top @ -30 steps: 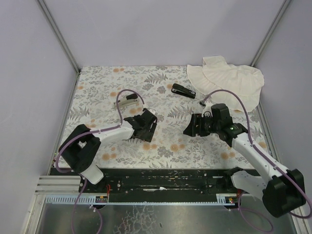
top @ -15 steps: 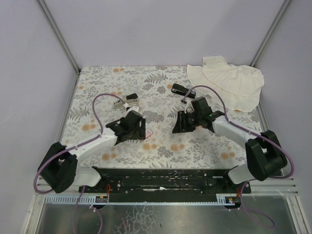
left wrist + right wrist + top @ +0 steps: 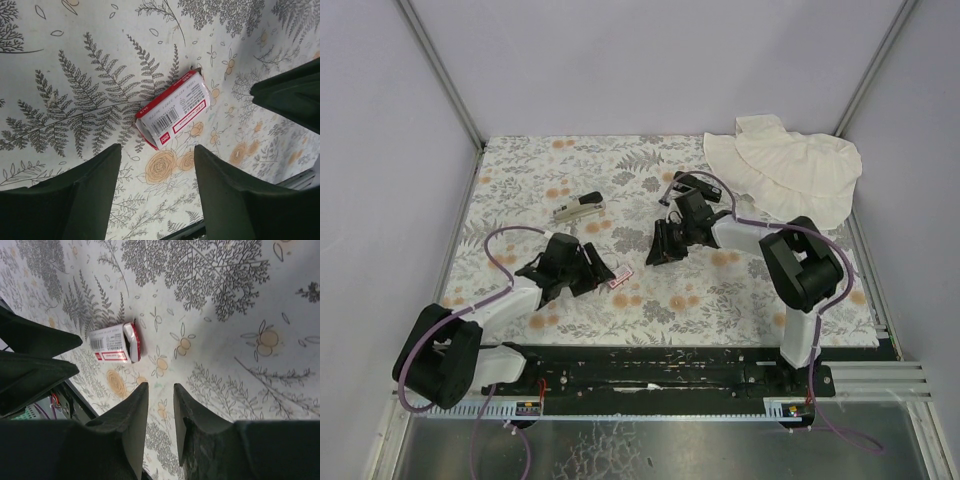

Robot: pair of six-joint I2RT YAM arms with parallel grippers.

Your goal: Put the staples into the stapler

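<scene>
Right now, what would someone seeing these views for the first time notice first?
The small white and red staple box lies alone on the floral table cover. The hands point at it from either side: the left hand hovers just short of it with fingers spread wide, the right hand with only a narrow gap. A crumpled white cloth sits in the far right corner.

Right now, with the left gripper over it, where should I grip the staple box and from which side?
Probably across its two long edges, coming straight down from above. The staple box lies flat, label up, so only its thin sides offer a pinch. It sits diagonal to the open left gripper, so turn the wrist first.
</scene>
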